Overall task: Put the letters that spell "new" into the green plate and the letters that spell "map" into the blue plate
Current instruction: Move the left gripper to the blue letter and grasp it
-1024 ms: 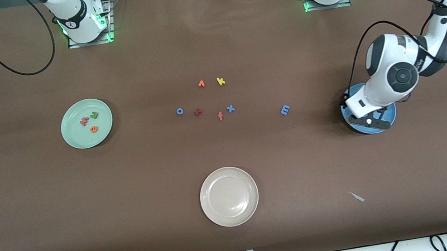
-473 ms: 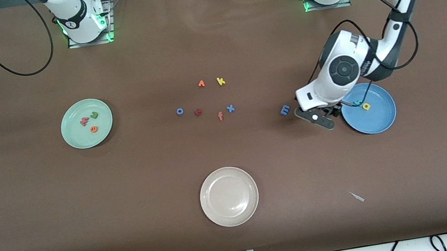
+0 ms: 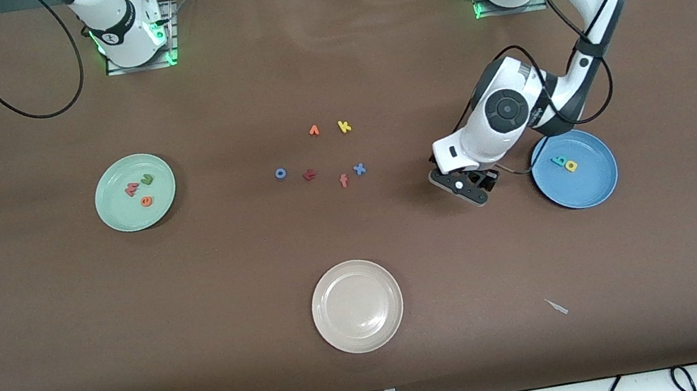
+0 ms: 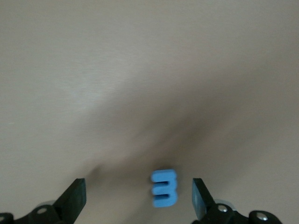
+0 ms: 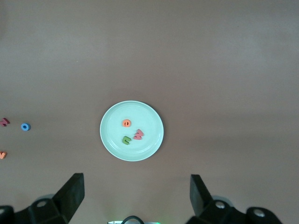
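Even bright light; sharp left wrist view

"m" (image 4: 164, 188) beside the blue plate (image 3: 594, 188)

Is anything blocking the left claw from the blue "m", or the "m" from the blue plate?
Nothing visible does. The left claw is open over the blue "m", which lies on bare table between its fingers. The blue plate sits beside it toward the left arm's end, with only table showing between.
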Controlling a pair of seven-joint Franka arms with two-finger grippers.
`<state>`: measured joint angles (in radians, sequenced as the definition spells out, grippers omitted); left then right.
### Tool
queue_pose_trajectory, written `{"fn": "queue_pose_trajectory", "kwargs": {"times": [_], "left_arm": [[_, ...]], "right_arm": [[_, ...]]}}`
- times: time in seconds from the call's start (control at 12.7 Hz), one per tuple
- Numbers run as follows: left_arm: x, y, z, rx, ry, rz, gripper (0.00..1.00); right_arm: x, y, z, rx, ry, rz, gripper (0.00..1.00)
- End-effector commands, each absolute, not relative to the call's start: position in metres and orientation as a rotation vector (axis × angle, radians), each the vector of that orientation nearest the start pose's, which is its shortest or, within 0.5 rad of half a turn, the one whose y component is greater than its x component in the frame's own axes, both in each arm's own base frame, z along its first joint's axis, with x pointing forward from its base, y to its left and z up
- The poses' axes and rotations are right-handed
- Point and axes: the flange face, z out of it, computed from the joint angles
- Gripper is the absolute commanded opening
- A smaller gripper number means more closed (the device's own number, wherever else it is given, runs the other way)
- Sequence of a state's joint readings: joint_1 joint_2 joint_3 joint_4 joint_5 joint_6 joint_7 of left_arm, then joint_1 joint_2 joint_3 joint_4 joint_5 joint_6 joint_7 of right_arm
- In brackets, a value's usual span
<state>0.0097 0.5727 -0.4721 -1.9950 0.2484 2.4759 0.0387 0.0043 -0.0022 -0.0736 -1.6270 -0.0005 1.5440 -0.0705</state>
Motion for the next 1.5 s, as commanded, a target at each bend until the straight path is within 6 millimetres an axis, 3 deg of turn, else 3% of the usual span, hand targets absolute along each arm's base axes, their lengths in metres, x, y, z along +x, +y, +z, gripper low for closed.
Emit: {"fn": "queue_pose_trajectory", "kwargs": {"times": [0.0, 0.39, 1.02, 1.26, 1.34, 1.42], "left_arm": [[0.540, -0.277, 0.194, -3.092, 0.993, 0.052, 1.00], [0.527, -0.289, 0.187, -3.038, 1.030, 0.076, 1.00], [0.522, -0.289, 0.171, -2.971, 0.996, 0.067, 0.98], [0.514, -0.284, 0.164, -2.965, 0.998, 0.106, 0.80], [0.514, -0.284, 0.163, -2.962, 0.997, 0.114, 0.70], [0.513, -0.284, 0.162, -2.958, 0.996, 0.125, 0.52]], "right_arm": [[0.545, -0.024, 0.599, -3.122, -0.050, 0.133, 1.00], [0.545, -0.019, 0.599, -3.120, -0.062, 0.140, 1.00], [0.544, -0.018, 0.599, -3.115, -0.062, 0.149, 1.00], [0.543, -0.018, 0.598, -3.114, -0.060, 0.161, 1.00], [0.542, -0.019, 0.598, -3.112, -0.058, 0.163, 1.00], [0.542, -0.019, 0.597, -3.113, -0.058, 0.173, 1.00]]}}
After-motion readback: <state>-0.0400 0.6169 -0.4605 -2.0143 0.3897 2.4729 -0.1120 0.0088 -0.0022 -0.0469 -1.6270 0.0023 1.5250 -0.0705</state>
